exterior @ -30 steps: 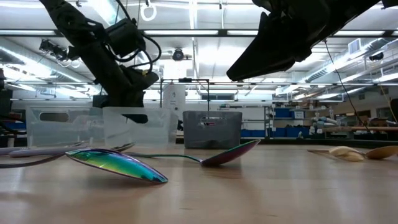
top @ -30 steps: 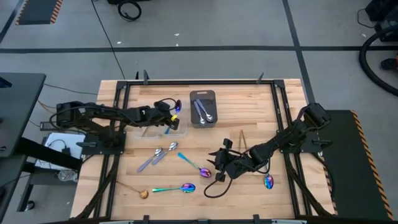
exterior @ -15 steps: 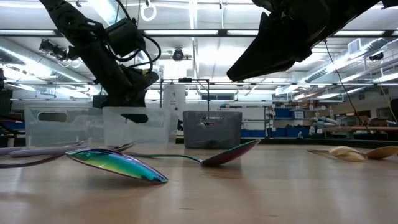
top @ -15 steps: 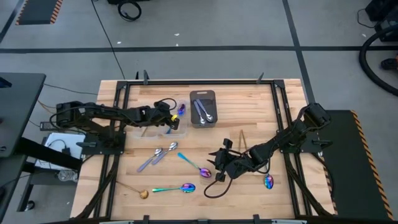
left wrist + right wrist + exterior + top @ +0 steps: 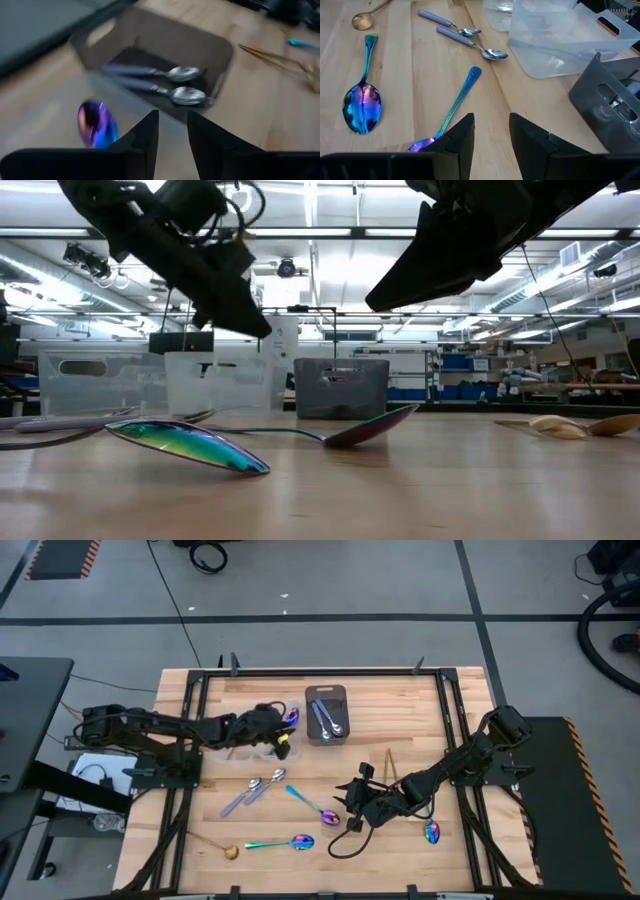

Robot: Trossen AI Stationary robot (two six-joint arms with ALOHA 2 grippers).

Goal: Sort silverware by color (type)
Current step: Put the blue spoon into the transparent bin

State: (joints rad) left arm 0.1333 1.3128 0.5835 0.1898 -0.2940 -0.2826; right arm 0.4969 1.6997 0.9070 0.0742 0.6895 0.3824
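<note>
Left gripper (image 5: 281,736) hangs empty, fingers apart, over the clear plastic container (image 5: 262,743), where the iridescent purple-blue spoon (image 5: 290,717) lies just beside it. Right gripper (image 5: 352,812) waits, parted.

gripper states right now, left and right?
Left gripper: open, empty, over the clear plastic container holding an iridescent purple-blue spoon.
Right gripper: open, empty, above an iridescent teal-handled spoon.

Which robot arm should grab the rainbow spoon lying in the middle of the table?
Probably the right. Its gripper hovers open right beside that rainbow spoon, which also shows partly in its wrist view. The left gripper is over by the clear containers.
</note>
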